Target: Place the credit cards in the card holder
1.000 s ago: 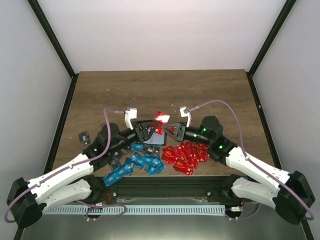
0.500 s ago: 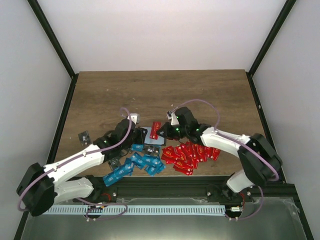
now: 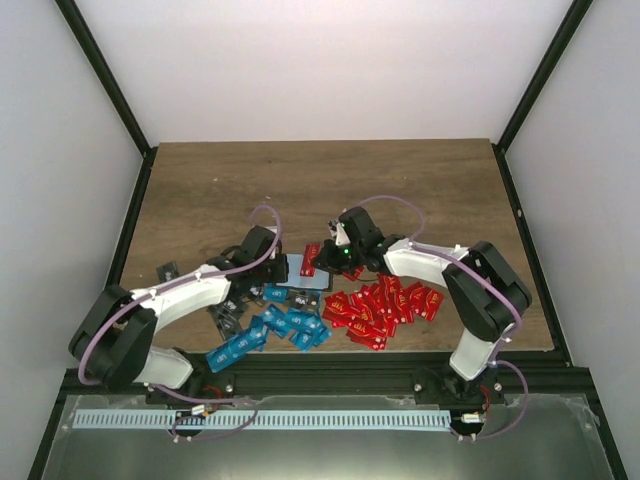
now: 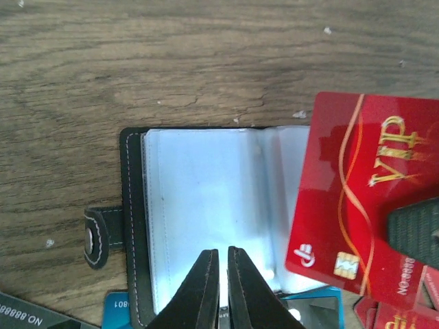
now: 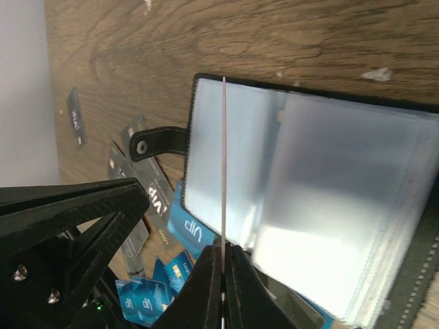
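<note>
Right gripper (image 5: 223, 248) pinches a shiny red card (image 4: 357, 199) over the open card holder (image 4: 199, 199). Left gripper (image 4: 219, 255) is nearly closed, with blue cards (image 3: 290, 325) nearby.

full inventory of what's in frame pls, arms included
table: one, brown wood, under everything
card holder: one, black with pale blue-grey sleeves, open at centre
held red card: one, red, over holder's right side
red cards: pile, red, right of holder
blue cards: pile, bright blue, near side of holder
dark grey cards: several, left of blue pile, one farther left
left gripper: one, black, nearly shut above holder's near edge
right gripper: one, black, shut on held red card
</note>
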Robot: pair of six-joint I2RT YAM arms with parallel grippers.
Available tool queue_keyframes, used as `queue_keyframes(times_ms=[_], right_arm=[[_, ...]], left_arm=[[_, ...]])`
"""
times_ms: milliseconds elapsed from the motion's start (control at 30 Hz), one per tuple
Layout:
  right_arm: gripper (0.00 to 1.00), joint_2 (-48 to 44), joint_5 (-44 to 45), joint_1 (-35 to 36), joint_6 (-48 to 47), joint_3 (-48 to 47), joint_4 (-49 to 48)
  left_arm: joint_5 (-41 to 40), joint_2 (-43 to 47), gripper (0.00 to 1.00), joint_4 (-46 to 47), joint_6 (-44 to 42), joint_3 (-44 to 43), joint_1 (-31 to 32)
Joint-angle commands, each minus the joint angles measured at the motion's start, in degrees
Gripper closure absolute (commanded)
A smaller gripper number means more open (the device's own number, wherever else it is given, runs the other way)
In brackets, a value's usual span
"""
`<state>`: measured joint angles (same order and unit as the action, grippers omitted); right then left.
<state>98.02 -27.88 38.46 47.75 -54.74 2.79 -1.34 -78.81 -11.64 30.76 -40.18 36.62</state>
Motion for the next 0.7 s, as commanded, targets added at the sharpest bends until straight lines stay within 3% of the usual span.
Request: queue_keyframes(times_ms=[0,667], right_arm=[[0.99,1.0,0.1,-1.2,-1.8,-1.8,1.7],[0.99,5.9,-2.6,-1.4,-1.7,-1.1,-2.3]], left_arm=[[2.2,-2.9,0.93,0.9,-1.4,-2.1,-1.1],[1.9,-7.6,0.96,-0.7,-1.2,-1.7,-2.8]])
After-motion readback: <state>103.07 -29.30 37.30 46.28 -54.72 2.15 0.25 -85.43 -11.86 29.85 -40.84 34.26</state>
